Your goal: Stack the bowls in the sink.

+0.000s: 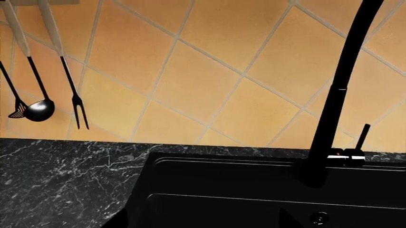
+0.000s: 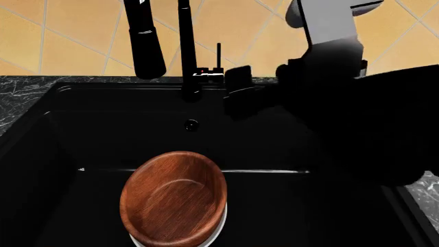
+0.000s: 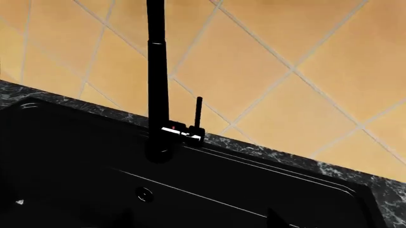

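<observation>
- Two bowls lie in the large rectangular black sink (image 2: pixel 61 134), nested as one stack near its front edge in the head view.
- One deeper reddish-brown wooden bowl with visible grain (image 2: pixel 174 198) sits inside one wide glossy white bowl (image 2: pixel 214 230), of which only a thin crescent of rim shows beneath it.
- One tall black faucet (image 2: pixel 186 51) rises at the back of the basin, with one slim upright lever (image 2: pixel 219 55) just beside it.
- One round drain (image 2: pixel 191 124) sits in the basin's back wall, between faucet and bowls.
- Three dark hanging utensils show on the orange tiled wall (image 1: pixel 209 71): a slotted turner (image 1: pixel 17 110), a ladle (image 1: pixel 39 110) and a two-pronged fork (image 1: pixel 79 107).
- Dark grey marbled stone countertop (image 1: pixel 57 180) surrounds the sink.
- One dark arm (image 2: pixel 357 118) crosses the basin's right side; neither gripper's jaws can be made out, so I cannot tell whether they are apart or together.
</observation>
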### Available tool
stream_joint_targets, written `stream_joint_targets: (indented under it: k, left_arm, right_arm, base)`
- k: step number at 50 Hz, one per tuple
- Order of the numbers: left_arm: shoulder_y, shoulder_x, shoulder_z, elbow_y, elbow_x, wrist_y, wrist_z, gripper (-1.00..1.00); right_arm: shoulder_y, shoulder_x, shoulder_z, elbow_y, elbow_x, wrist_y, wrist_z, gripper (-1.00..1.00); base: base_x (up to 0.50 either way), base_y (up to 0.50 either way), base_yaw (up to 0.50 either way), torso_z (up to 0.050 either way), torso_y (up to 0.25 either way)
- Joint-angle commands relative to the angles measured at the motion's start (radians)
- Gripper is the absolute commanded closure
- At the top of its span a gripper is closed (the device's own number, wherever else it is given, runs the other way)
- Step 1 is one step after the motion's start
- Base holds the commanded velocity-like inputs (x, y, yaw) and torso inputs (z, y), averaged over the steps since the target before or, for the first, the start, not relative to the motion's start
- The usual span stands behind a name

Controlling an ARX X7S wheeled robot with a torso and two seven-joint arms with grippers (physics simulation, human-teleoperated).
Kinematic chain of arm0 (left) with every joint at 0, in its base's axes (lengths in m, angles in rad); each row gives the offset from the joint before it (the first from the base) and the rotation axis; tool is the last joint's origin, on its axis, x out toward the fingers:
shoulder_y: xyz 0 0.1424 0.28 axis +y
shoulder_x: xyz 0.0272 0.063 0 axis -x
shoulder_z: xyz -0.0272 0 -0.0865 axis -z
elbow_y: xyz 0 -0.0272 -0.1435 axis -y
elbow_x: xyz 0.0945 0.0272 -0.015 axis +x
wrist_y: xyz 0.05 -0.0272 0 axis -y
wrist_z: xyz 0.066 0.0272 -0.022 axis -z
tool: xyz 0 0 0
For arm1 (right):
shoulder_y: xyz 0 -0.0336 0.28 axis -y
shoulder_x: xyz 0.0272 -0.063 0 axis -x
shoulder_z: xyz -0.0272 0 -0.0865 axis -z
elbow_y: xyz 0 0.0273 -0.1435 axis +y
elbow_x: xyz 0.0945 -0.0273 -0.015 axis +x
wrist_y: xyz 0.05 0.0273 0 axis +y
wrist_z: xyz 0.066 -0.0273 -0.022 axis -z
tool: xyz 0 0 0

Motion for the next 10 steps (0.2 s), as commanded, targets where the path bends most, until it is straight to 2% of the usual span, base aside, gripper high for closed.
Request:
stream_joint_targets:
  k: [1,10]
  left_arm:
    - [-0.019,0.005,-0.001,-0.009,-0.016,-0.012,-0.016,-1.00]
    - [-0.018,0.007,-0.001,-0.006,-0.018,-0.016,-0.019,-1.00]
  right_arm:
    - [0.092,0.089,0.070,-0.092,0.111,-0.007,0.082,-1.00]
    - [0.151,0.132,0.111,-0.137,0.168,-0.015,0.124,-1.00]
  base:
    - [0.00,0.00,0.00,0.000,0.000]
    - [0.00,0.00,0.00,0.000,0.000]
